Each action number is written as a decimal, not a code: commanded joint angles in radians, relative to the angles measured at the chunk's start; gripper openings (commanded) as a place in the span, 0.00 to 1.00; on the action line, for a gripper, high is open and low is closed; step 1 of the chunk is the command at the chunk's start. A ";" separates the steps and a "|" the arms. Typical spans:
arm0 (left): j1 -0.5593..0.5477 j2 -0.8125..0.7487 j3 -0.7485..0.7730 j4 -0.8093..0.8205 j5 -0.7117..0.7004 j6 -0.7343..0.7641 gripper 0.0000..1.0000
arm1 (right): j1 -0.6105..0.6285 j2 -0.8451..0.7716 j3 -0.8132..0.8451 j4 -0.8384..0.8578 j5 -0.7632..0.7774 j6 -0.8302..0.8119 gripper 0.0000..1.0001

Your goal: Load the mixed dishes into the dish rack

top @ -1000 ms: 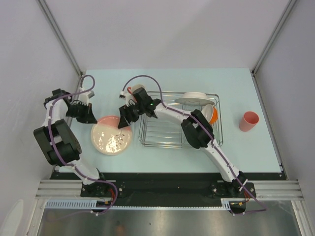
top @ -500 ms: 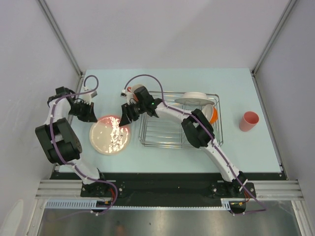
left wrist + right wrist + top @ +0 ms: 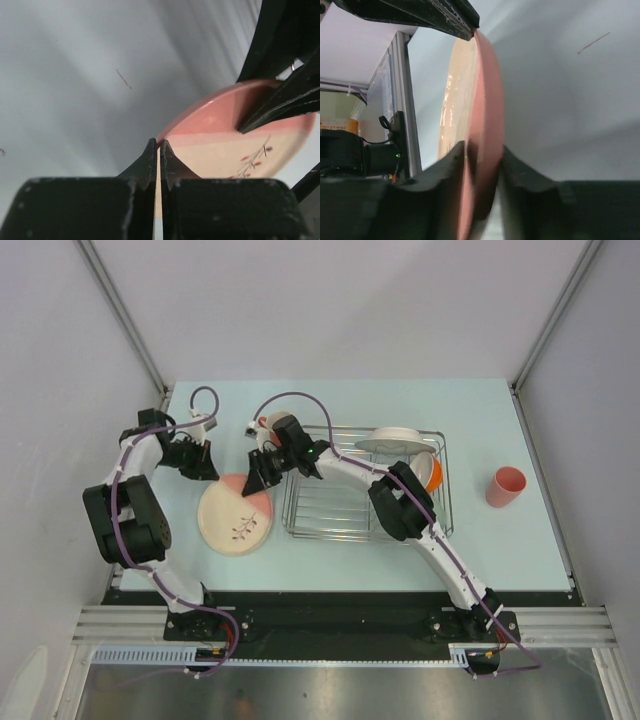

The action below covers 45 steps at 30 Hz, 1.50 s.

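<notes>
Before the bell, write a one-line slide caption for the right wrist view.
Right gripper clamped on the rim of the round pink plate with dark twig mark, seen edge-on.

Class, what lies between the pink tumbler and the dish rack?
Nothing: in the top view, only bare table separates the pink tumbler from the dish rack.

Left arm (image 3: 125, 525): base at near edge, left side. Links folded up along left edge, forearm reaching toward far-left corner, wrist bent back toward desk centre.

Left gripper (image 3: 203, 465): pointing toward right arm; fingers (image 3: 145, 167) pressed together, tips meeting.

Right arm (image 3: 400, 502): base at near edge, right side. Stretched long on diagonal toward far-left corner, elbow over mid-desk.

Right gripper (image 3: 256, 478): wrist rolled sideways; fingers (image 3: 445, 170) one on each face of pink plate (image 3: 240, 518), clamped on its rim.
</notes>
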 commanded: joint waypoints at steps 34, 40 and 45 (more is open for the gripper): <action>0.169 -0.181 -0.139 0.065 0.153 -0.180 1.00 | 0.081 -0.339 0.253 -0.547 0.155 -0.523 0.00; 0.068 -0.226 -0.228 0.143 0.067 -0.203 1.00 | 0.089 -0.536 0.175 -0.640 0.362 -0.668 0.00; -0.019 -0.180 -0.223 0.194 0.050 -0.252 1.00 | 0.040 -0.645 0.071 -0.565 0.292 -0.619 0.00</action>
